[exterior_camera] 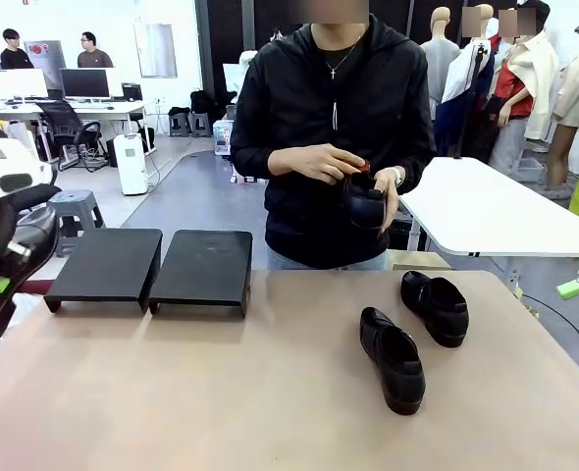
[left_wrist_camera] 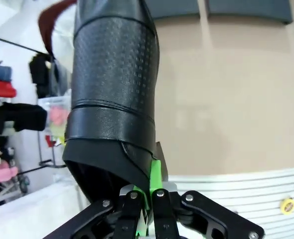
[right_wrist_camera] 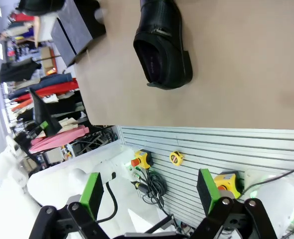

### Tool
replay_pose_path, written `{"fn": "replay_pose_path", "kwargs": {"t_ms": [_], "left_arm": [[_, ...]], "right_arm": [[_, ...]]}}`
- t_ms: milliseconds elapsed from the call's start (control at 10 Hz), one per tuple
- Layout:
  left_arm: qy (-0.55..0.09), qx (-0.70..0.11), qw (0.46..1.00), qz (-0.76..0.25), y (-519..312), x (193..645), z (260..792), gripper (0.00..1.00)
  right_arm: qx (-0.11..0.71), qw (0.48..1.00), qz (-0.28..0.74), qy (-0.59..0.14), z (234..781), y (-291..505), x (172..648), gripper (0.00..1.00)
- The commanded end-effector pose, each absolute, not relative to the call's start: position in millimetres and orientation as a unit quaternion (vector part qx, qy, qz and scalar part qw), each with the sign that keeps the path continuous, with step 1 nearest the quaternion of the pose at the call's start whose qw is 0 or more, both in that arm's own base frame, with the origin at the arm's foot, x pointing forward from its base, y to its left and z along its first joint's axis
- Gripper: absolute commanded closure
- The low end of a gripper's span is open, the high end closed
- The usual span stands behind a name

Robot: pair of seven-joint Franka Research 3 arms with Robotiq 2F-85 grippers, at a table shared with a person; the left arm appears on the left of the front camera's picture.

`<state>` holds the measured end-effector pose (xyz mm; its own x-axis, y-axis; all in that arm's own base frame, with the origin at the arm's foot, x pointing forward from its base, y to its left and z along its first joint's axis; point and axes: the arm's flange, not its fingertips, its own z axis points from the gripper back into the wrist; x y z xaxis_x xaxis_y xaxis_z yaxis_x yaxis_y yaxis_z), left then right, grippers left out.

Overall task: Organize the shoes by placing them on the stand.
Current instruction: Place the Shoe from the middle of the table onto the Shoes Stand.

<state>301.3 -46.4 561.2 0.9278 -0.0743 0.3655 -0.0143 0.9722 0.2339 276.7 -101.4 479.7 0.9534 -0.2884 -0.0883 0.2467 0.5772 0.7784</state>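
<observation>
Shoes on the table (exterior_camera: 172, 392): near shoe (exterior_camera: 393, 361) and far shoe (exterior_camera: 435, 308) lie close together, right of centre.
Third shoe (exterior_camera: 365, 201): in the person's hands (exterior_camera: 321, 162), across the table.
Fourth shoe (left_wrist_camera: 112, 89): clamped by its rim in the left gripper (left_wrist_camera: 151, 183), at the table's left side.
Stand (exterior_camera: 203, 267): two platforms (side by side), far left.
Right gripper (right_wrist_camera: 149, 191): jaws spread, grasping nothing.

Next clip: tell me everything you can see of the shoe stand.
The stand is two low, matte black rectangular platforms set side by side, the left platform and the right platform. They have flat tops and short feet under the front corners. It sits on the far-left part of the tan table, towards the person's side. The inner edges nearly meet; whether they touch is unclear. No shoe rests on either top yet.
</observation>
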Motion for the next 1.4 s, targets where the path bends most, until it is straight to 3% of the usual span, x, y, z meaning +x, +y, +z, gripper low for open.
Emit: {"fn": "replay_pose_path", "kwargs": {"t_ms": [0, 200, 400, 900, 1300], "left_arm": [[-0.179, 0.118, 0.97, -0.112, -34, 408, 576, 1.0], [-0.183, 0.11, 0.971, -0.107, -15, 501, 554, 1.0], [-0.216, 0.114, 0.97, -0.002, 1, 558, 530, 1.0], [-0.235, 0.101, 0.962, 0.09, 11, 620, 477, 1.0], [-0.219, 0.118, 0.964, 0.092, 10, 622, 458, 1.0]], "right_arm": [[0.446, 0.883, -0.144, -0.03, 482, -102, 278, 0.0], [0.446, 0.883, -0.144, -0.03, 482, -102, 278, 0.0], [0.446, 0.883, -0.144, -0.03, 482, -102, 278, 0.0], [0.446, 0.883, -0.144, -0.03, 482, -102, 278, 0.0], [0.446, 0.883, -0.144, -0.03, 482, -102, 278, 0.0]]}}
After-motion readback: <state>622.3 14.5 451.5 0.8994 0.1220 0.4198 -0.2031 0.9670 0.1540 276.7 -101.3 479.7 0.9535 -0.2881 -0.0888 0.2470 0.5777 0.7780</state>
